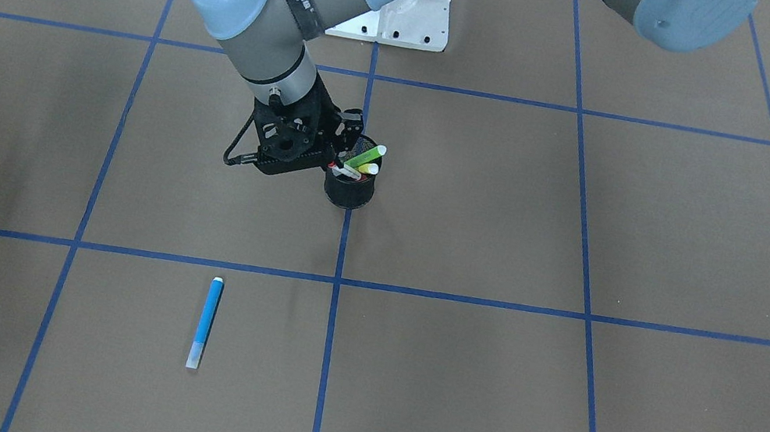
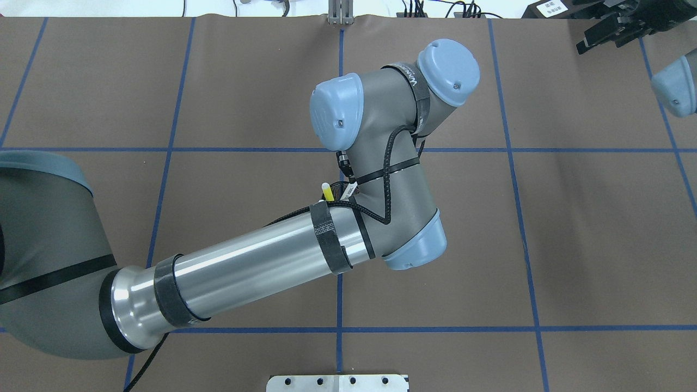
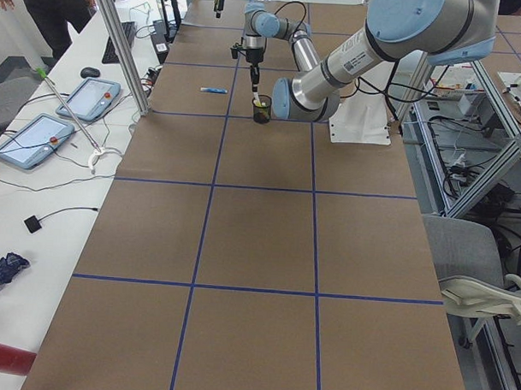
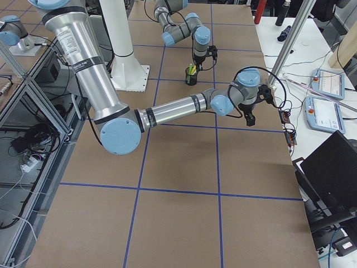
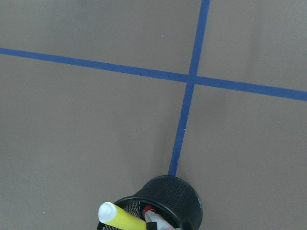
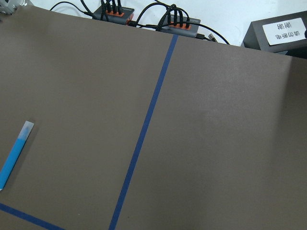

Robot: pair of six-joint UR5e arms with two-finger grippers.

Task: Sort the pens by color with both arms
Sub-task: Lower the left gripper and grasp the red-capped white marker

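Note:
A black mesh cup stands on the centre blue line with the light green pen, the yellow pen and the white red-capped pen leaning in it. My left gripper hangs at the cup's rim by the pen tops, and its fingers are nearly closed, most likely on the white pen. The left wrist view shows the cup, the yellow pen and the red cap at its bottom edge. The blue pen lies flat on the table. My right gripper is open, empty and far off to the side.
The white pedestal base stands behind the cup. Blue tape lines grid the brown table. The left forearm hides the cup in the overhead view, where only the yellow pen tip shows. Cables and a black box line the far edge.

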